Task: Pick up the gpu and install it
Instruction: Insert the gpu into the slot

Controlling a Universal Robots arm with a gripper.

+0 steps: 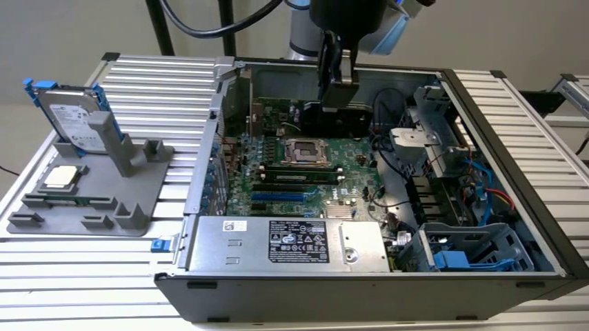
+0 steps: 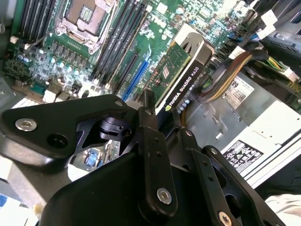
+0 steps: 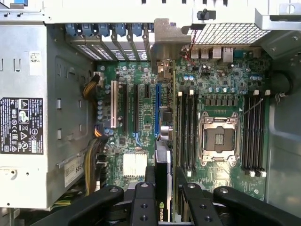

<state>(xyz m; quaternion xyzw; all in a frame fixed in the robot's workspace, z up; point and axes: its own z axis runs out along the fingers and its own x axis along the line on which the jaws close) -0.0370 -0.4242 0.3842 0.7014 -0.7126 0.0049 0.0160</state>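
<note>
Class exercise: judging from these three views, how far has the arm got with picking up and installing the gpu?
Picked up: the gripper is shut on the gpu and holds it edge-down over the motherboard inside the open computer case. In hand: carrying it above the expansion slots. Left: the card is not yet seated in a slot.

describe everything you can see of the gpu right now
The gpu is a thin, flat card: a green circuit board with a black cooler block on one face and a silver metal bracket at its far end. It is held on edge by the claw, which grips its near end, above the green motherboard inside the open computer case. In the first wrist view it hangs over the expansion slots, edge-on, beside the blue slot.
</note>
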